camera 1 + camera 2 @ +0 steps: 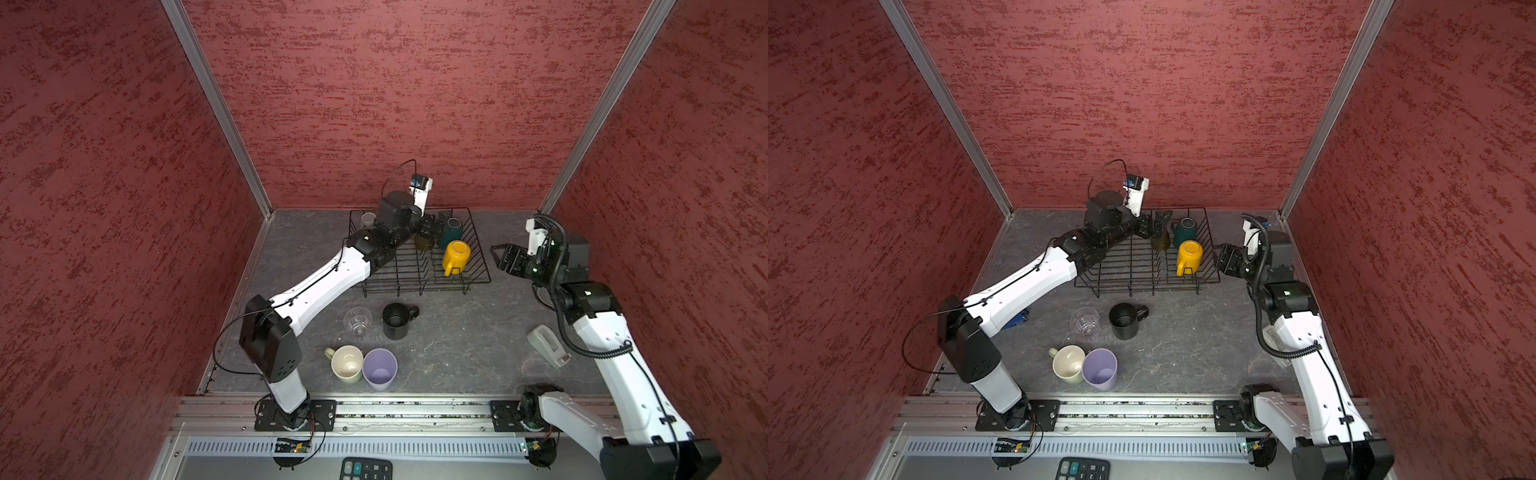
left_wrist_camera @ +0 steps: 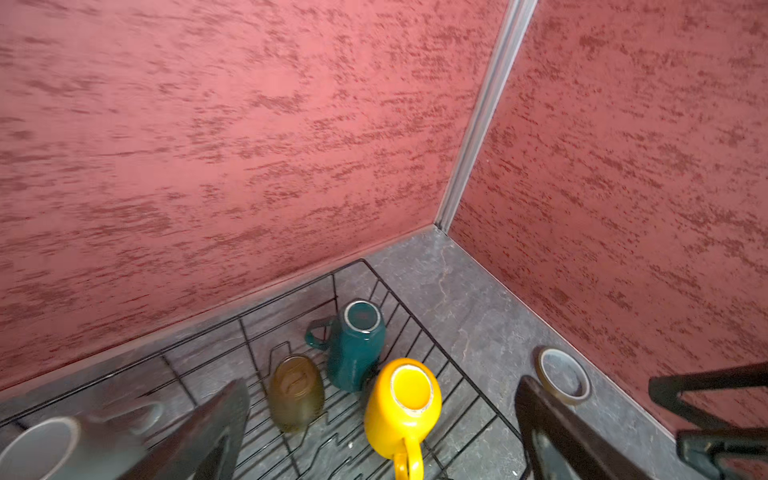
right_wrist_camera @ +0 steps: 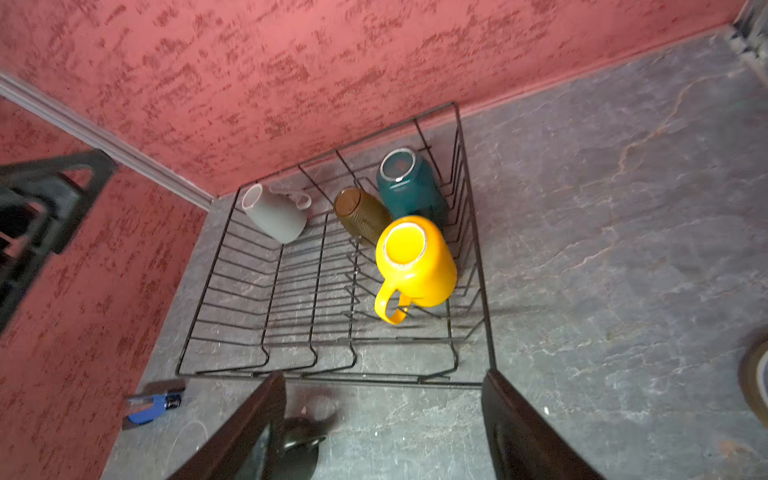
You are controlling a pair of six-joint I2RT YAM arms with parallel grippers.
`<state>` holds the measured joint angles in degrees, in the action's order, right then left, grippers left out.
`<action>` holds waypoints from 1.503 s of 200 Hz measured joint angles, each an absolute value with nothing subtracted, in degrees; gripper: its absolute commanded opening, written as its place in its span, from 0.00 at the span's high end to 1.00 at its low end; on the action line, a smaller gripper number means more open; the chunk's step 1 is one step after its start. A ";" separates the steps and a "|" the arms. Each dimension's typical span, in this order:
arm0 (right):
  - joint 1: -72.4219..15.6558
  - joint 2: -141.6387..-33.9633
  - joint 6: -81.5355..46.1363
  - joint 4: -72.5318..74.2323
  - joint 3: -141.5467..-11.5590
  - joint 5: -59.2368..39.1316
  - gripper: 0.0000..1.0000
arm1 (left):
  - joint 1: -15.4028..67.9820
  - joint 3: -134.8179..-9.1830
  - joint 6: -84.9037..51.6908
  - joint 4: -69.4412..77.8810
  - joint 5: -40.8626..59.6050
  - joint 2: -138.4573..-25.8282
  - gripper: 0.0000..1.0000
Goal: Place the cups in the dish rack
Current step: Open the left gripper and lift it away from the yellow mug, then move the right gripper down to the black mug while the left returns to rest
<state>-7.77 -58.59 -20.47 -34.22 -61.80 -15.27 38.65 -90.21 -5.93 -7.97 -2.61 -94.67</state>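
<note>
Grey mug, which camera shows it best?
Right wrist view: the grey mug shows whole and sharp. The left wrist view crops and blurs it; in a top view the left arm covers most.

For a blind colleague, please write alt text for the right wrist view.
A black wire dish rack by the red wall holds a grey mug, a brown mug, a teal mug and a yellow mug. The right gripper, open and empty, is in the foreground.

- rough red plaster walls with darker streaks, on three sides
- slim silver metal corner strips between them
- grey marbled stone-look floor, evenly lit
- silver aluminium rail along the near edge
</note>
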 measured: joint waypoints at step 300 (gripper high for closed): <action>-54.61 -88.20 -47.35 -32.40 -62.89 6.28 0.46 | 0.58 -58.54 -20.16 -11.94 14.35 -56.07 0.00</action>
